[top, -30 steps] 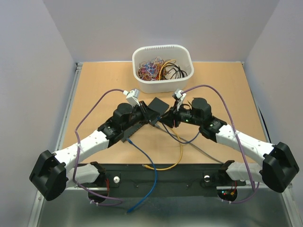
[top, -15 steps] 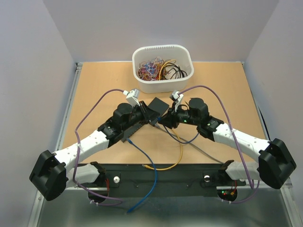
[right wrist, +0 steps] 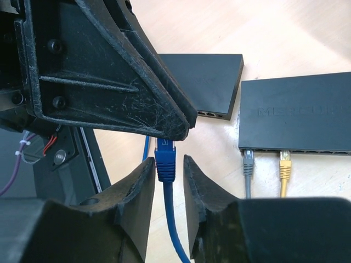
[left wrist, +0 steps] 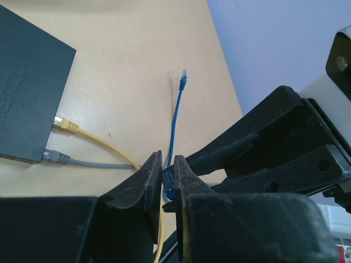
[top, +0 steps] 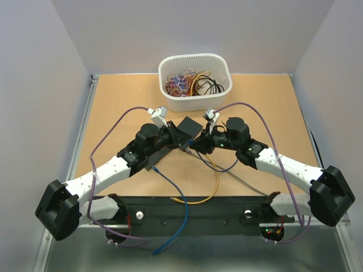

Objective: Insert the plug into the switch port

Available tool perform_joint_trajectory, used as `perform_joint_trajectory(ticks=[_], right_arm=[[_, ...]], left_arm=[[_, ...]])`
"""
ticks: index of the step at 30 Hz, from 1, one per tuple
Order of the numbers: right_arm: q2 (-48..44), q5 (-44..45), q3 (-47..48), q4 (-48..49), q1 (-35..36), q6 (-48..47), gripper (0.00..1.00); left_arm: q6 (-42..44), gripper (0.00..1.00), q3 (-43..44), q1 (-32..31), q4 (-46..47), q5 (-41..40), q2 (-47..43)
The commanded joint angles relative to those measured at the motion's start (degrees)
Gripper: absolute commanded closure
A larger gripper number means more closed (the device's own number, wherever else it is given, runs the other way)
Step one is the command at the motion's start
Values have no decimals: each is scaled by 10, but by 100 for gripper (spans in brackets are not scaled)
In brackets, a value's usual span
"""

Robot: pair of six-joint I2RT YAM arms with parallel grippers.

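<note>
My left gripper point(left wrist: 167, 164) is shut on the blue plug point(left wrist: 169, 183), pinching it between both fingertips. In the right wrist view the same blue plug point(right wrist: 165, 161) hangs from the left fingers, and my right gripper point(right wrist: 167, 164) is open around its boot with a gap on the right side. A long black switch point(right wrist: 299, 112) holds a grey plug point(right wrist: 248, 163) and a yellow plug point(right wrist: 284, 164). A smaller black switch point(right wrist: 205, 82) lies in front of it, to the left. From above, both grippers, left point(top: 180, 143) and right point(top: 197, 144), meet mid-table.
A white bin point(top: 194, 59) of tangled cables stands at the back centre. Another blue cable point(top: 178, 204) trails off the front edge. Yellow point(top: 212, 181) and grey point(top: 244, 184) cables lie between the arms. The held blue cable's free end point(left wrist: 183, 79) rests on the table.
My right arm has shifted slightly left toward the left gripper, bringing its fingers around the blue plug. The left arm has stayed still.
</note>
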Motion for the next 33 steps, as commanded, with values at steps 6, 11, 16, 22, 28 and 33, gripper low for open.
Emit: perform_joint_trajectory(ticks=[6, 11, 16, 22, 28, 33], right_arm=[[-8, -25, 3, 47, 2, 22, 79], [-10, -28, -2, 57, 2, 29, 79], [-12, -29, -2, 61, 2, 36, 89], [-18, 2, -10, 56, 2, 32, 100], [-20, 28, -22, 39, 2, 24, 100], [-26, 142, -19, -19, 1, 1, 100]], left_arm=[[1, 100, 0, -3, 24, -3, -13], [1, 100, -1, -3, 26, -2, -11], [3, 100, -2, -3, 26, -4, -11], [12, 99, -4, -3, 21, -11, -4], [35, 83, 11, -3, -7, -27, 7], [54, 67, 18, 3, -25, -53, 14]])
